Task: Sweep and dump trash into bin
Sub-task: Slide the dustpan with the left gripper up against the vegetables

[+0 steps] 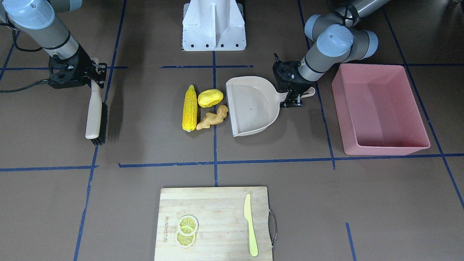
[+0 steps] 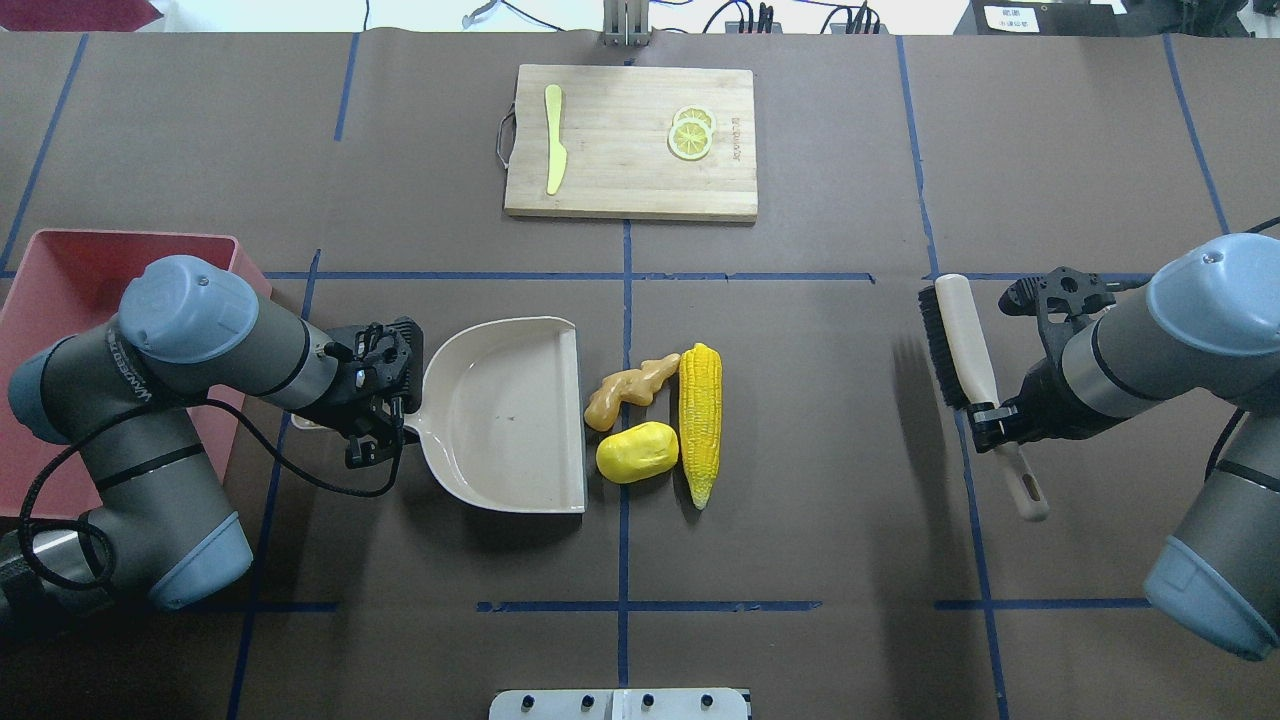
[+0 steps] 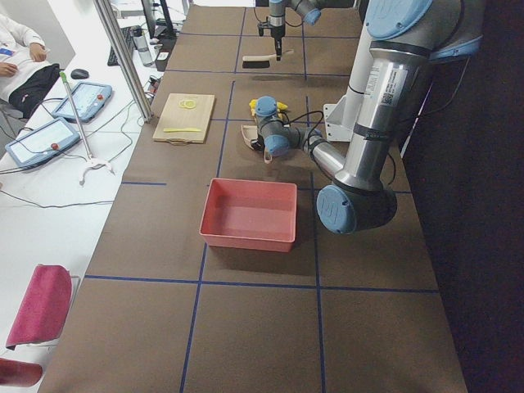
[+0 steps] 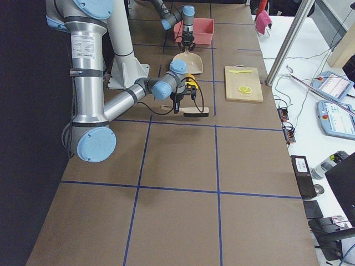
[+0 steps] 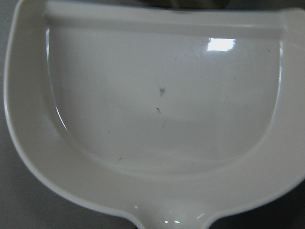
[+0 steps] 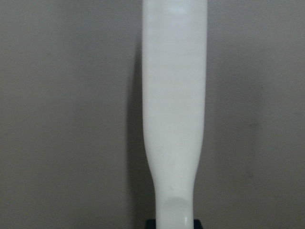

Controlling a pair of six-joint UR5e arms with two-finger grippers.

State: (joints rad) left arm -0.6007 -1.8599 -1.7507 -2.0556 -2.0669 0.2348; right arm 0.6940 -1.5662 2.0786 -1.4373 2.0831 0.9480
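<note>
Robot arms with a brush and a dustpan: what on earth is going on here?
The robot is set up for sweeping. Its left gripper holds the beige dustpan by the handle, its mouth beside the corn cob, potato and ginger root. Its right gripper holds a brush, well off to the side of them. The dustpan and the pink bin are both empty, so nothing is swept yet.

Overhead, the left arm (image 2: 200, 330) covers much of the bin (image 2: 70, 275), which sits past the handle end of the dustpan (image 2: 500, 410) and runs off the frame edge. The left gripper (image 2: 392, 425) hides most of that handle. In the exterior left view, the trash (image 3: 281, 106) beside the dustpan is a small yellow scrap behind the arm. The right wrist view shows the brush (image 6: 174, 109) blurred, cut off top and bottom.
</note>
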